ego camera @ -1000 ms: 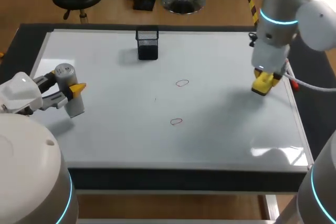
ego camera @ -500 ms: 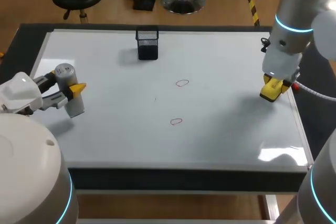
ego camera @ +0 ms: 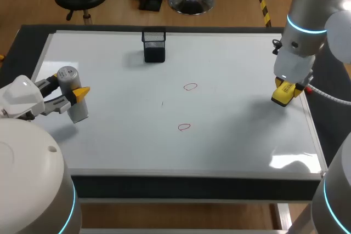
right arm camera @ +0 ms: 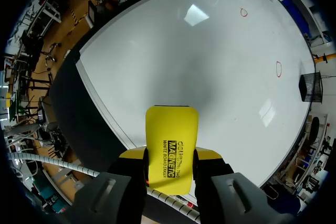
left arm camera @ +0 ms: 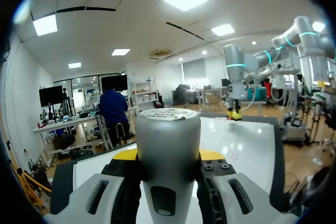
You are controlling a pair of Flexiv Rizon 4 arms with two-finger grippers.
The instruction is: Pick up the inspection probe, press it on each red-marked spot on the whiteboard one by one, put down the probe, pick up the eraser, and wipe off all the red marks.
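Since the earliest frame the right arm has carried its gripper (ego camera: 284, 93) outward, from a position further in over the board to one beside the board's right-hand frame; the left arm has not shifted.

Right gripper: closed on a flat, rounded-cornered yellow plastic whiteboard eraser (ego camera: 281, 97), one yellow-tipped finger pressing each long edge. In the right wrist view the eraser (right arm camera: 172, 129) projects ahead of the fingers, above the metal frame of the board.

Left gripper (ego camera: 77, 95): over the board's left margin, clamped on a matt grey cylindrical inspection probe (ego camera: 79, 111) with a flat disc-shaped cap. The probe leans slightly and its lower end is well clear of the surface. In the left wrist view the smooth barrel (left arm camera: 168, 135) fills the gap between the fingers.

Large glossy whiteboard (ego camera: 109, 135): pale, reflective, edged in light metal, lying flat on a dark-rimmed table (ego camera: 164, 186).

Two small red oval outlines: one (ego camera: 190, 86) near the board's middle, the other (ego camera: 184, 127) nearer the front edge, well apart from both grippers.

Black wire-mesh cup (ego camera: 154, 46): square-sided, upright near the far edge.
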